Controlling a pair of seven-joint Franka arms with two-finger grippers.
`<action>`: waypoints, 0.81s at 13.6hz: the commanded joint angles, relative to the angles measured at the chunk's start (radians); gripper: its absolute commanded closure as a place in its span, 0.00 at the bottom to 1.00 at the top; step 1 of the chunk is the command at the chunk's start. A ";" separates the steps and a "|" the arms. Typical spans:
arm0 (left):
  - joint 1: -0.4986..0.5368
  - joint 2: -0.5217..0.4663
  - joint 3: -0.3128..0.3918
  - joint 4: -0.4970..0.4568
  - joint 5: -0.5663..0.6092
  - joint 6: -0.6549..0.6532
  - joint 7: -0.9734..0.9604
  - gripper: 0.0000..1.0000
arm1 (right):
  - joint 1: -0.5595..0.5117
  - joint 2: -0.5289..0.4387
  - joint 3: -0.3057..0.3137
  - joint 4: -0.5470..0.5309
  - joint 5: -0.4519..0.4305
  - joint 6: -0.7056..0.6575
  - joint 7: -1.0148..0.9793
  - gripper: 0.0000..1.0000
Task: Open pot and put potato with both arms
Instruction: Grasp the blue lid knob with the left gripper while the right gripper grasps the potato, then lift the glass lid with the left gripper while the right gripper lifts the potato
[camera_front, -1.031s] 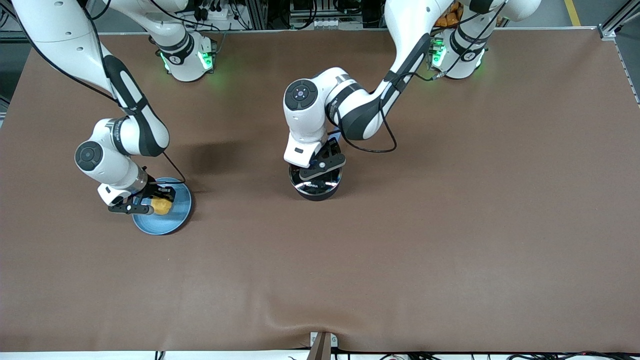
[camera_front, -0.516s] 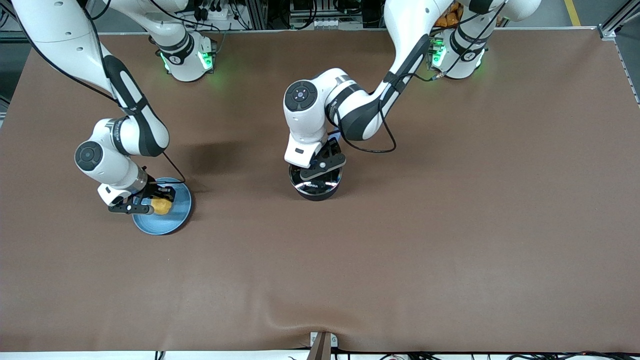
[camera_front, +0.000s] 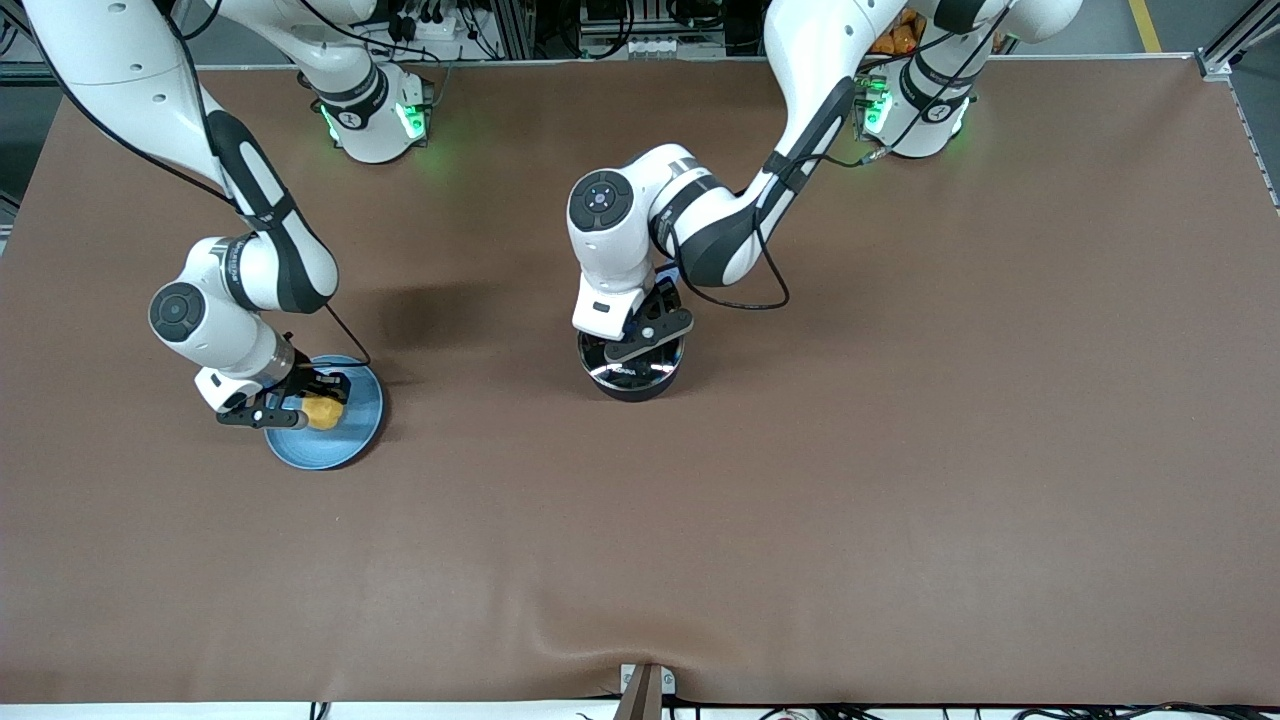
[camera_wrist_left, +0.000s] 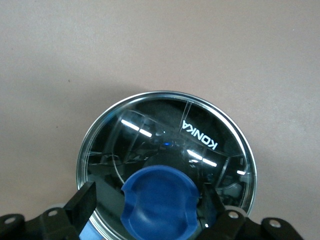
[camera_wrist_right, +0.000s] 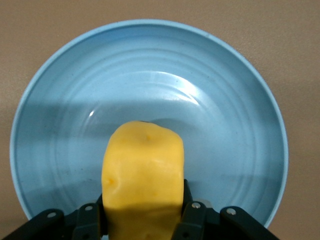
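Note:
The black pot (camera_front: 632, 372) stands mid-table with its glass lid (camera_wrist_left: 165, 135) on. My left gripper (camera_front: 648, 335) is low over the lid. Its fingers (camera_wrist_left: 85, 200) stand open on either side of the blue knob (camera_wrist_left: 160, 200), with a gap on one side. The pot's blue handle is mostly hidden under the left arm. My right gripper (camera_front: 300, 405) is shut on the yellow potato (camera_front: 323, 411), low over the blue plate (camera_front: 340, 445). In the right wrist view the potato (camera_wrist_right: 142, 170) sits squeezed between both fingers above the plate (camera_wrist_right: 225, 100).
The brown table cover (camera_front: 900, 450) stretches wide toward the left arm's end and toward the front camera. The two arm bases (camera_front: 375, 115) stand along the table's back edge. A small mount (camera_front: 645, 690) sits at the front edge.
The left arm's wrist and elbow have shifted slightly over the pot. Its gripper stays around the knob. The right arm and the potato have not moved.

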 joint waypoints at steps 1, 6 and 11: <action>0.000 0.002 0.003 0.007 -0.013 0.006 0.007 0.97 | -0.023 0.019 0.011 0.005 0.014 0.014 -0.032 1.00; 0.003 -0.039 0.006 0.012 -0.009 0.005 0.006 1.00 | -0.025 0.019 0.011 0.005 0.014 0.014 -0.032 1.00; 0.075 -0.155 0.008 0.010 -0.007 -0.039 0.047 1.00 | -0.023 0.012 0.011 0.005 0.014 0.012 -0.032 1.00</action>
